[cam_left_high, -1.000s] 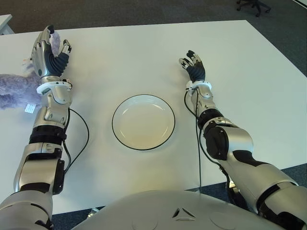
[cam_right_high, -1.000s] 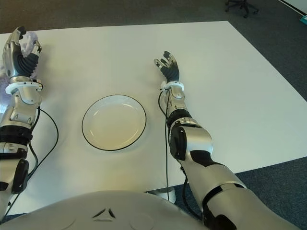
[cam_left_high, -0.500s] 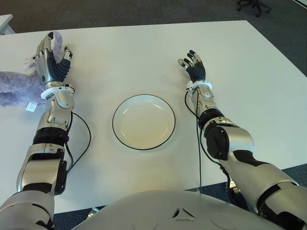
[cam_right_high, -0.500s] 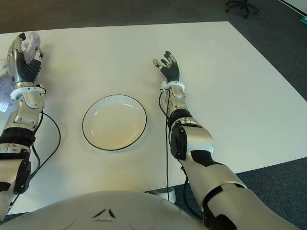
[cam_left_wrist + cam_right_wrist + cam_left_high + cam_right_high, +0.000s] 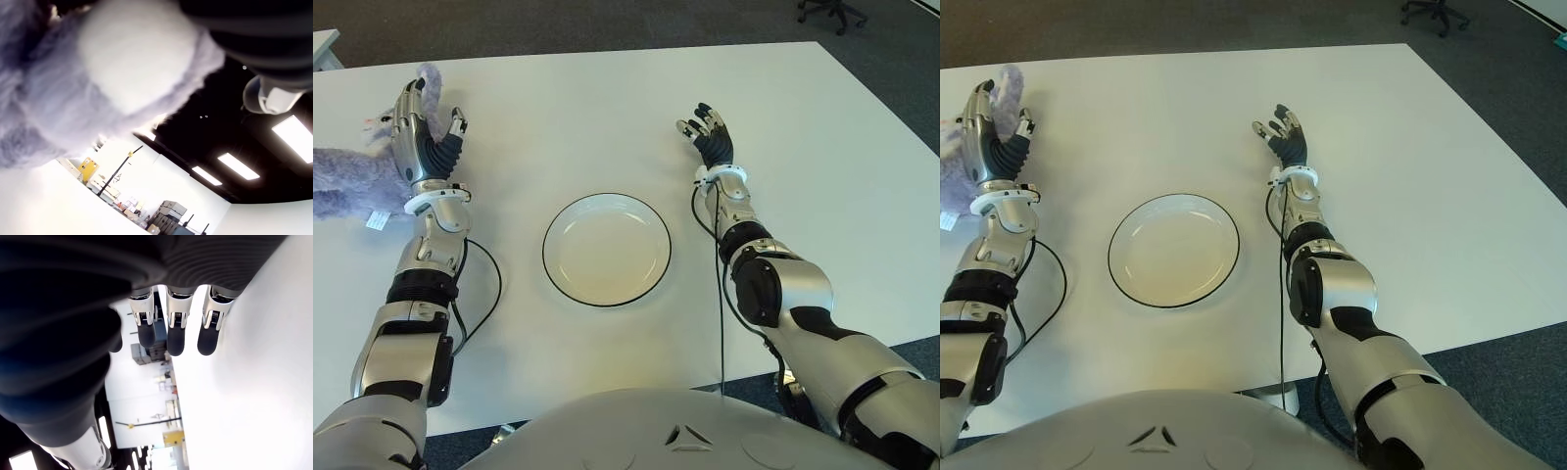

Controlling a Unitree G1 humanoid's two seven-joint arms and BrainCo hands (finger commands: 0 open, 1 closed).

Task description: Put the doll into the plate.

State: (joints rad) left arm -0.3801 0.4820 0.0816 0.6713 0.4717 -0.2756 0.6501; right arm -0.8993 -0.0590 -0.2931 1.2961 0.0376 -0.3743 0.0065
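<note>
The doll [image 5: 350, 178], a fluffy purple plush with a white tag, lies at the far left of the white table [image 5: 558, 117]. My left hand [image 5: 431, 125] stands upright just to its right, fingers spread and holding nothing, with a plush ear showing behind the fingertips. The left wrist view partly shows the doll's fur [image 5: 98, 73] close to the palm. The white plate [image 5: 607, 251] with a dark rim sits empty at the table's middle. My right hand [image 5: 707, 132] shows beyond and to the right of the plate, palm turned inward to the left, its fingers [image 5: 176, 333] partly curled.
A black cable [image 5: 485, 284] loops on the table beside my left forearm, and another runs along my right arm [image 5: 719, 294]. Dark carpet borders the table, with an office chair [image 5: 830, 10] at the far right.
My left hand and forearm have shifted right and a little nearer, leaving more of the doll uncovered. The doll, the plate and my right hand have stayed put.
</note>
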